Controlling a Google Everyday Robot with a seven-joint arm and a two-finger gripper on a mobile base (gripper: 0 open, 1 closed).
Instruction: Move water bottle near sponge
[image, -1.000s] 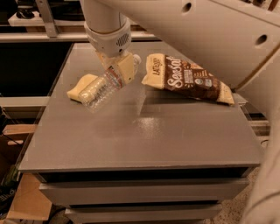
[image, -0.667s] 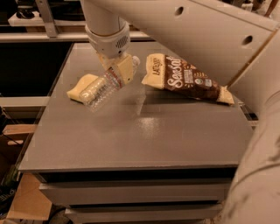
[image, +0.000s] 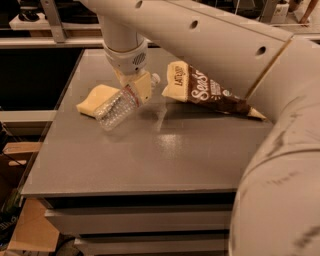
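Note:
The water bottle (image: 116, 107) is clear and ribbed with a white cap (image: 155, 78). It lies tilted, its base low at the left and its cap up at the right. Its base overlaps the near edge of the pale yellow sponge (image: 94, 99), which lies flat on the grey table (image: 150, 155). My gripper (image: 136, 89) comes down from above and is shut on the bottle near its neck and label band. Whether the bottle's base touches the table cannot be told.
A brown and cream snack bag (image: 210, 91) lies on the table to the right of the bottle. My arm (image: 280, 165) fills the right side of the view. Shelving stands behind the table, and a cardboard box (image: 30, 227) sits on the floor at the lower left.
The gripper and bottle have barely moved, perhaps sinking slightly beside the sponge. My arm's lower segment has swung further into view at the right.

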